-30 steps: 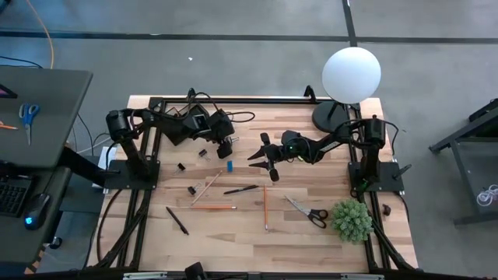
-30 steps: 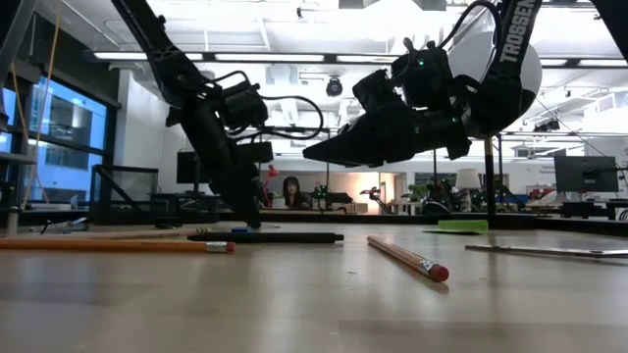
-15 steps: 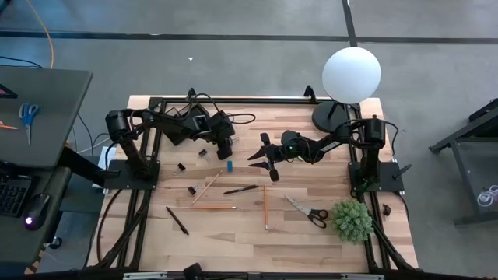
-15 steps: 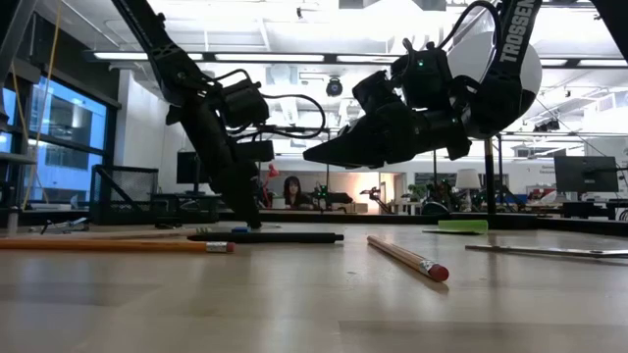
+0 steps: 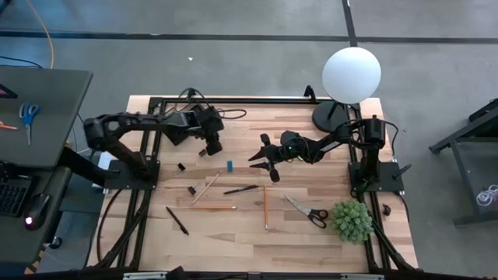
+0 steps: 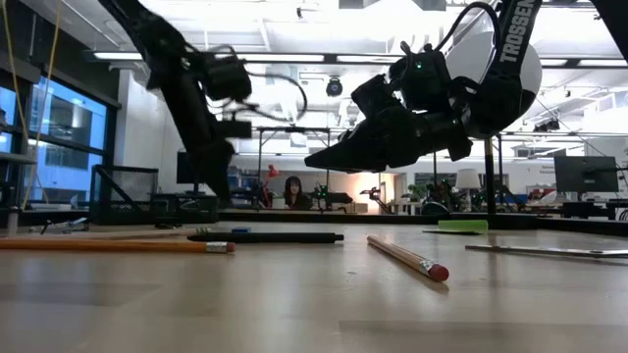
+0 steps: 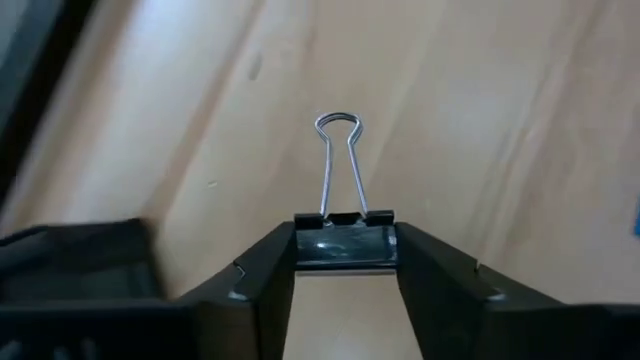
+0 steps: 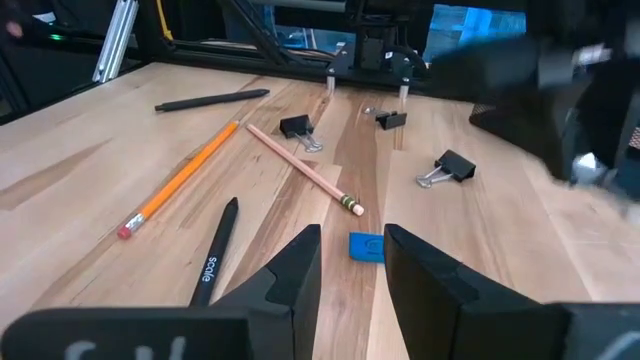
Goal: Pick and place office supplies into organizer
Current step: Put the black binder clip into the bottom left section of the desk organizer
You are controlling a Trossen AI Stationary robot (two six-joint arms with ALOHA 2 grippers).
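My left gripper (image 5: 212, 145) hangs over the table's far left part, shut on a small black binder clip (image 7: 345, 246). My right gripper (image 5: 265, 162) hovers open over the middle, with the blue eraser (image 8: 366, 246) on the table just beyond its fingertips (image 8: 312, 236). Lying flat on the table are two black pens (image 5: 241, 189) (image 5: 177, 220), an orange pencil (image 5: 212, 207), wooden pencils (image 5: 207, 187) (image 5: 264, 208), black-handled scissors (image 5: 306, 211) and three more binder clips (image 8: 447, 168) (image 8: 390, 119) (image 8: 297, 128). I cannot make out the organizer. My left gripper pinches the binder clip's black body (image 7: 345, 250) between its two fingertips (image 7: 272, 258), one on each side. The clip's wire handles (image 7: 340, 170) point straight out away from the fingers. The low view shows this gripper (image 6: 211, 181) raised off the table.
A white globe lamp (image 5: 351, 73) stands at the far right corner on its round base (image 5: 331, 117). A green bushy plant (image 5: 351, 220) sits at the near right. A lime-green pad (image 6: 461, 226) lies far back. A dark shape (image 7: 70, 262) sits beside my left finger.
My left gripper has risen from the table by the blue eraser and drawn back toward the table's left edge, most of it in the last half second. My right gripper has kept still, open.
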